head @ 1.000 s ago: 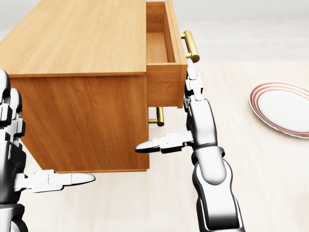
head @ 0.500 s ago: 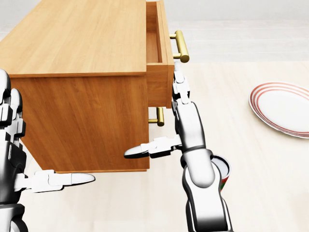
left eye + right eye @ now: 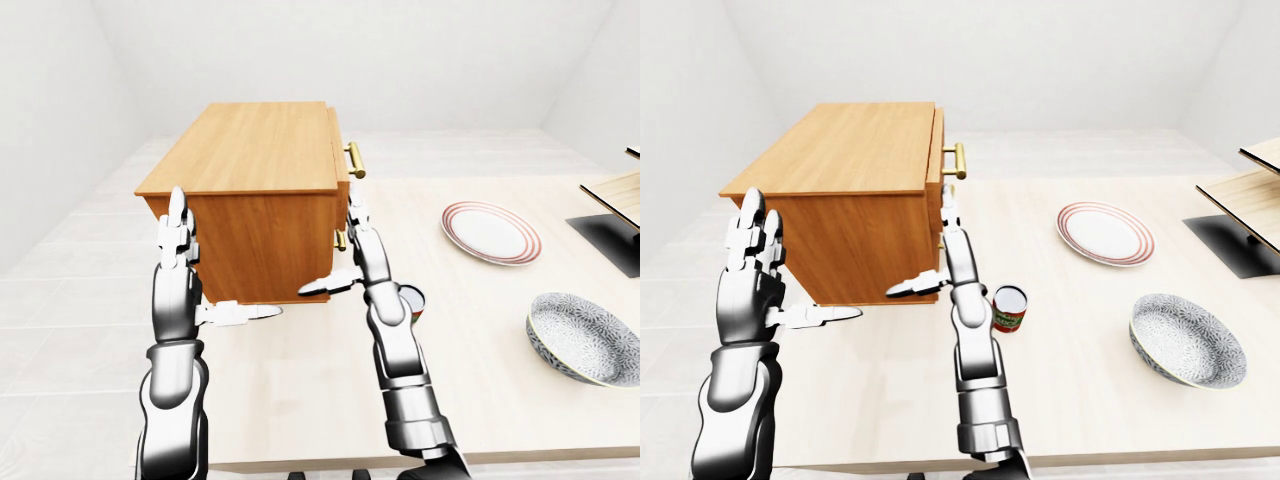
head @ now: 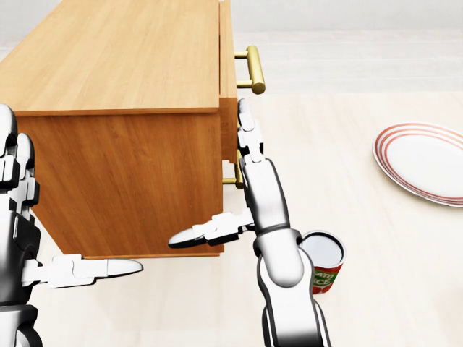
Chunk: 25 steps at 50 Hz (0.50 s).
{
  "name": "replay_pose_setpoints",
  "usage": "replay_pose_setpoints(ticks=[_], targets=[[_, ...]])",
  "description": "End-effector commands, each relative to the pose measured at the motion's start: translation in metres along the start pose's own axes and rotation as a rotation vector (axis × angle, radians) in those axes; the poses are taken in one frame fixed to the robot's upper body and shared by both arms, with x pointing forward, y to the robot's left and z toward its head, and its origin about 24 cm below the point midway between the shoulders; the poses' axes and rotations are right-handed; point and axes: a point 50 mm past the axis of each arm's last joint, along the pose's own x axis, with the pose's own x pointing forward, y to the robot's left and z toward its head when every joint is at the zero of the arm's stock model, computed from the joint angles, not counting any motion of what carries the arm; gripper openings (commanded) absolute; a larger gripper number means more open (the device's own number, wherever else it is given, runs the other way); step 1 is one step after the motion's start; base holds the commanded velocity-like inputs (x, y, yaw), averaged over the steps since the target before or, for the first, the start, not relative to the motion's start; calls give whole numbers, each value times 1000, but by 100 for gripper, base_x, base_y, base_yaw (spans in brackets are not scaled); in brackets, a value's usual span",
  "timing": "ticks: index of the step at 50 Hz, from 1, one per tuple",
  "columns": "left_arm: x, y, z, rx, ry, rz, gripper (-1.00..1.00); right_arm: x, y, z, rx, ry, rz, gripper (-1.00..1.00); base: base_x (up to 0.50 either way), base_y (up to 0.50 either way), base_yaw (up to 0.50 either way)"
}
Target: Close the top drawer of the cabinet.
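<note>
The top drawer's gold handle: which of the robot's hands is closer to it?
Right. The right hand points up along the drawer front, just below the handle. The left hand is at the cabinet's other corner, well away.

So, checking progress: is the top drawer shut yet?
Nearly shut: the top drawer front stands just proud of the cabinet, right hand flat against it.

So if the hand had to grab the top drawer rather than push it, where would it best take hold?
Probably the brass bar handle on the top drawer. It stands off the drawer face on posts, leaving a gap for fingers. Come from the head view's right, where the right hand is, and wrap the bar.
</note>
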Motion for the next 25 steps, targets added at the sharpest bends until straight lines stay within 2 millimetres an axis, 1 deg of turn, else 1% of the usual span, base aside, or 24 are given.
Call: replay_pose_setpoints(ticks=[1, 9, 12, 25], targets=[[0, 0, 0, -1, 1, -2, 100, -24, 127, -16, -116, 68, 601, 100, 0, 0, 1], [0, 0, 0, -3, 1, -4, 100, -25, 131, -17, -138, 73, 627, 100, 0, 0, 0], [0, 0, 0, -4, 3, -4, 100, -26, 134, -21, -150, 80, 643, 100, 0, 0, 0], [0, 0, -1, -5, 2, -4, 100, -30, 137, -30, -171, 106, 676, 100, 0, 0, 0]])
